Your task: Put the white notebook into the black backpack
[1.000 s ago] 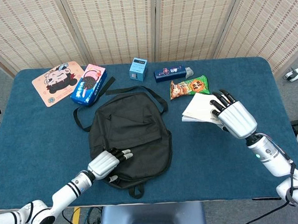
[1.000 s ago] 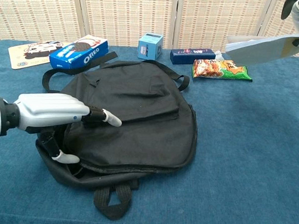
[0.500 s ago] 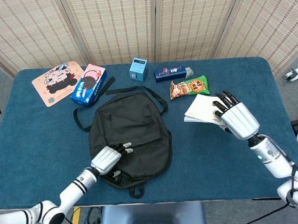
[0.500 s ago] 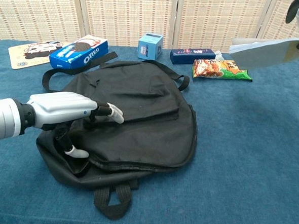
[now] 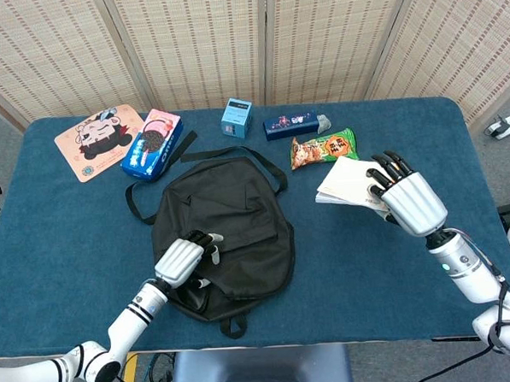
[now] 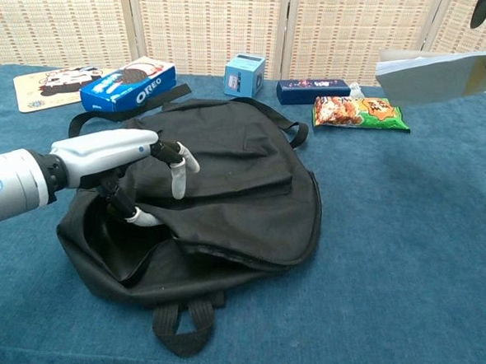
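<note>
My right hand [image 5: 405, 202] holds white notebook [image 5: 349, 184] by its near edge, fingers on top; notebook lifted off tabletop [image 5: 60, 227], right of black backpack [image 5: 226, 218], just in front of snack packet [image 5: 323, 146]. My left hand [image 6: 116, 162] grips backpack's flap edge at its near-left side, raising it; dark gap shows under flap. Backpack lies flat mid-tabletop, straps toward Oreo box [image 5: 152, 143].
</note>
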Robot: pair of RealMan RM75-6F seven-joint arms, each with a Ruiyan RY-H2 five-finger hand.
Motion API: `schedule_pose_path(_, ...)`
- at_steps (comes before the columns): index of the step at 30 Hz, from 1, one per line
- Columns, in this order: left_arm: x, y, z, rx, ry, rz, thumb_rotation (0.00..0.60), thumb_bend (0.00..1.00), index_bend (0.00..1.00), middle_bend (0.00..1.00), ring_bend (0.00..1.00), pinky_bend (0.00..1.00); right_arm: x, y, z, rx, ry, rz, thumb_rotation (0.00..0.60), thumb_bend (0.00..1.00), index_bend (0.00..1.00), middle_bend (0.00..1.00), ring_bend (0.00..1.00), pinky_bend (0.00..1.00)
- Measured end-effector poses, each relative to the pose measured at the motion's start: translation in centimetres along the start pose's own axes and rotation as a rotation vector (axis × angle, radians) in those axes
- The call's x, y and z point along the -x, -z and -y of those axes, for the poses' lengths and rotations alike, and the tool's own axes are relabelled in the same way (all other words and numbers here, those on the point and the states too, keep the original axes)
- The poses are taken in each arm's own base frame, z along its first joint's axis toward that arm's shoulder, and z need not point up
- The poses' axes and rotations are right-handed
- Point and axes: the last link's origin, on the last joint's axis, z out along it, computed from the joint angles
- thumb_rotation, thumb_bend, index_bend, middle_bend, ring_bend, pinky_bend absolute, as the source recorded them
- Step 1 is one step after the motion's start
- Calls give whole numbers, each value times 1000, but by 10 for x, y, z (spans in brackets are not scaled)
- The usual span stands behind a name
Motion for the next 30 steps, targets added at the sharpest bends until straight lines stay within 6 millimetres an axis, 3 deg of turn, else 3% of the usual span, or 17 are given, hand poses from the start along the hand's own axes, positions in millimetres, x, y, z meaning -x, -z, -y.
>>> schedule_pose_path(12,-8,-2,8,-32,96,-67,600,512,796,363,305,181,-9,-3,5,-8,-25,-52,600,608,672,373,179,166)
schedule_pose_path(21,-27,-7,19,-86,161,-155,600,554,826,390,323,183,-17,-3,19,-55,-106,-87,600,608,677,381,184,166)
schedule_pose_path(30,-65,-18,35,-188,230,-243,600,555,819,390,322,184,-39,-3,57,-202,-281,-177,600,608,678,383,198,167)
